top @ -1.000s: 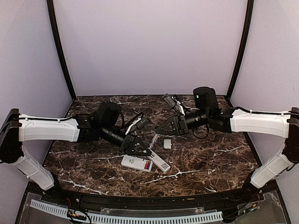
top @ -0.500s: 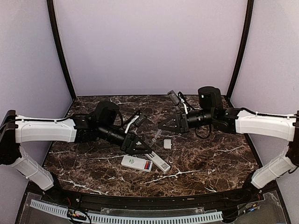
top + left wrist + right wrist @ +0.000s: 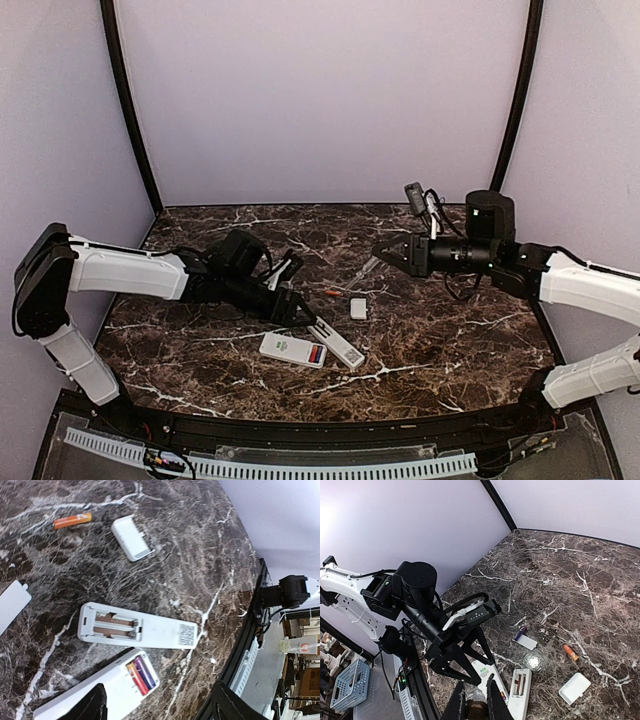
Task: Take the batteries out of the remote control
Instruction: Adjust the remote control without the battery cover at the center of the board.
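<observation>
Two white remotes lie back-up at the table's front middle. One remote (image 3: 100, 695) (image 3: 288, 346) keeps an orange and a purple battery (image 3: 140, 675) (image 3: 317, 354) in its bay. The other remote (image 3: 160, 634) (image 3: 343, 348) has an empty bay. A loose orange battery (image 3: 73, 520) (image 3: 333, 293) lies beyond them. A purple battery (image 3: 520, 632) rests against a white cover (image 3: 529, 643). My left gripper (image 3: 160, 707) (image 3: 300, 314) hangs open over the loaded remote, touching nothing. My right gripper (image 3: 475, 685) (image 3: 378, 251) is shut, raised to the right; what shows between its fingers I cannot make out.
A second white cover plate (image 3: 131, 538) (image 3: 358, 309) lies near the orange battery. The black front rail (image 3: 330, 428) borders the dark marble table (image 3: 450, 340). Purple walls close the back and sides.
My left gripper has opened and stays over the remotes. My right arm has pulled back up and to the right, away from them. The orange battery now shows on the table.
</observation>
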